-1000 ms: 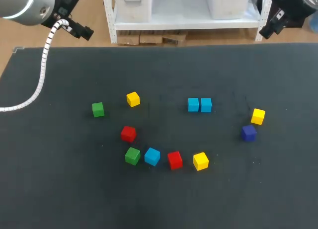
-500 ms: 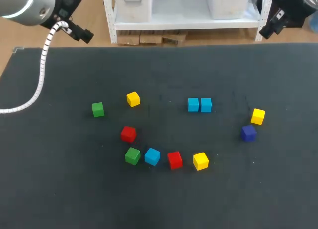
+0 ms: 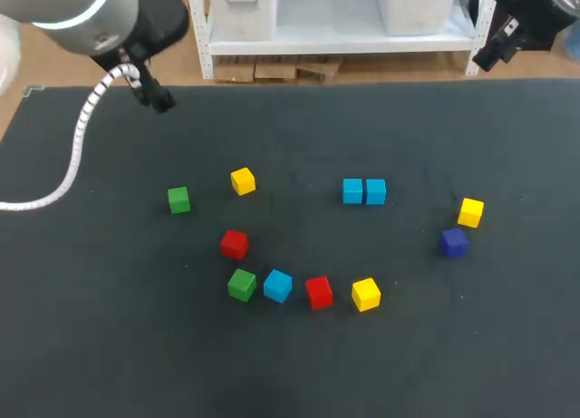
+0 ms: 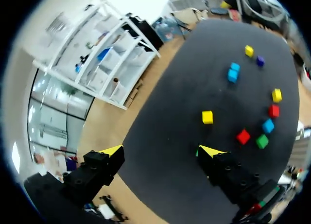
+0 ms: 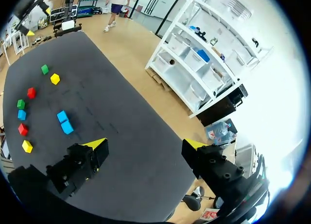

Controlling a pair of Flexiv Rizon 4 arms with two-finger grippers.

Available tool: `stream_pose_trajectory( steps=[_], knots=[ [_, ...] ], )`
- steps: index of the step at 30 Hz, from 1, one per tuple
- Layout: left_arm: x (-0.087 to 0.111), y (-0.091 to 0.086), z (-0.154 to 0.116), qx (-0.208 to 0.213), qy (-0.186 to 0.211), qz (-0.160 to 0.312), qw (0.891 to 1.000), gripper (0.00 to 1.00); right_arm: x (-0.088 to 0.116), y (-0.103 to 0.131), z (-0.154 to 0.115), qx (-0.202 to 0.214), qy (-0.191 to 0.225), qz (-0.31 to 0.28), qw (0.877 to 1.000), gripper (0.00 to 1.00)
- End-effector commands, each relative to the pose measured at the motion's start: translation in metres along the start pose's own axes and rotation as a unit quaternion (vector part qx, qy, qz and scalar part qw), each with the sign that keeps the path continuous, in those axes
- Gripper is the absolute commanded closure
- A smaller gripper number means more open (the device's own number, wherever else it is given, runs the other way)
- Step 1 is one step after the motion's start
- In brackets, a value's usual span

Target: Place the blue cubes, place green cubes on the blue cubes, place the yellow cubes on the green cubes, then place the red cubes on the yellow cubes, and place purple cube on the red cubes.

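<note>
Only the left arm (image 3: 86, 14) has shifted, swinging in over the table's (image 3: 507, 364) 11 o'clock corner; no cube has budged; right arm (image 3: 530, 14) is parked at 1 o'clock; left gripper (image 4: 160, 151) and right gripper (image 5: 145, 143) both gape wide with nothing in them; nothing's stacked yet; blue pair (image 3: 363, 191) sits touching at 2 o'clock from table centre; third blue cube (image 3: 277, 285) is at 6 o'clock, with a green cube (image 3: 241, 285) just beside it at its 9 and a red cube (image 3: 318, 292) at its 3; that one worries me; fingers dropping around it could easily knock a neighbour, since the gaps look tight.
</note>
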State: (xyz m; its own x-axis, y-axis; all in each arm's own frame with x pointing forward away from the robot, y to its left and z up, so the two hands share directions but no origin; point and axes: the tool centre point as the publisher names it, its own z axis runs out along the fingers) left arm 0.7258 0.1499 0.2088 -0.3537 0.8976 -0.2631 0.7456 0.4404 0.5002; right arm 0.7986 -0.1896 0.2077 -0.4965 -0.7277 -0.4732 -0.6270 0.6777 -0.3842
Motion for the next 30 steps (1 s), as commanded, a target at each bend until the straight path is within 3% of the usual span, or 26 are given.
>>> stream_pose_trajectory(
  steps=[1,4,13,20,23,30],
  knots=[
    [0.002,-0.017,-0.005,-0.016,0.020,0.053,0.998,0.00,0.001,0.002,0.000,0.004,-0.002,0.001,1.000,0.00],
    [0.005,-0.029,-0.010,-0.015,0.030,0.096,0.995,0.00,0.001,0.002,0.000,0.004,-0.002,0.001,1.000,0.00],
    [0.012,-0.070,-0.015,0.068,-0.021,0.188,0.980,0.00,0.001,0.002,0.000,0.004,-0.002,0.001,1.000,0.00],
    [0.014,-0.103,-0.005,0.117,-0.065,0.274,0.952,0.00,0.001,0.002,0.000,0.004,-0.002,0.001,1.000,0.00],
    [0.015,-0.114,-0.002,0.114,-0.052,0.320,0.939,0.00,0.001,0.002,0.000,0.004,-0.002,0.001,1.000,0.00],
    [0.002,-0.132,-0.004,0.145,-0.047,0.325,0.933,0.00,0.001,0.002,0.000,0.004,-0.002,0.001,1.000,0.00]
  ],
)
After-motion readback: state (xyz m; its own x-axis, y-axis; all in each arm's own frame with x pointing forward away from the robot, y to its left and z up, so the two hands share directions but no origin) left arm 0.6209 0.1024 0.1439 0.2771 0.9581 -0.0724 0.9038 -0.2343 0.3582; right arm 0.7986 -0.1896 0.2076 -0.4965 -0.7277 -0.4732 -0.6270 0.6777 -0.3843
